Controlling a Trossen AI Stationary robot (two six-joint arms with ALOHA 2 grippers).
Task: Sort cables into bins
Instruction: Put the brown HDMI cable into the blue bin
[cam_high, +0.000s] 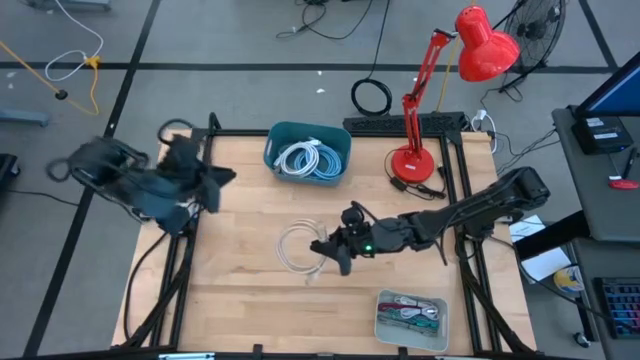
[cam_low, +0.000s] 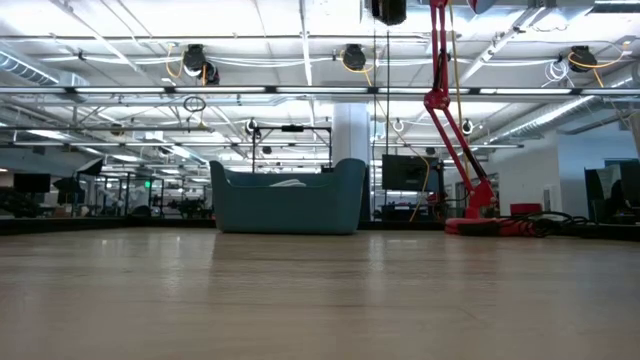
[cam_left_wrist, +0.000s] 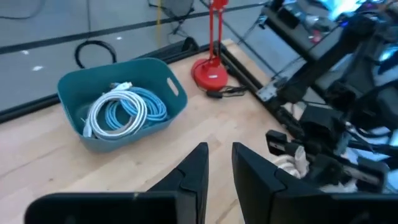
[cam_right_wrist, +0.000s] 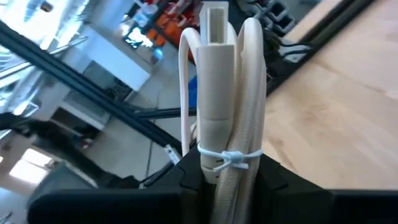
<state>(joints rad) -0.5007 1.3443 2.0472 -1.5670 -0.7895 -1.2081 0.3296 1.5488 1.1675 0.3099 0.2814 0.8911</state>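
A light wooden desk (cam_high: 250, 300) in an open workshop carries the scene we see from above. At its far edge a deep dark teal plastic tub (cam_high: 308, 152) holds coiled light blue and white cables (cam_high: 310, 160); a red desk lamp (cam_high: 430, 100) stands by the far right corner. Near the desk's near right corner, a shallow pale grey tray (cam_high: 411, 318) holds short maroon, teal and grey cable pieces (cam_high: 412, 312). The right gripper (cam_high: 335, 248) reaches high over the desk's middle, fingers clamped on a tied beige cable coil (cam_right_wrist: 224, 118), its loop trailing toward the left. The left gripper (cam_left_wrist: 219, 165) hangs over the far left corner, fingers slightly apart, pointing toward the tub.
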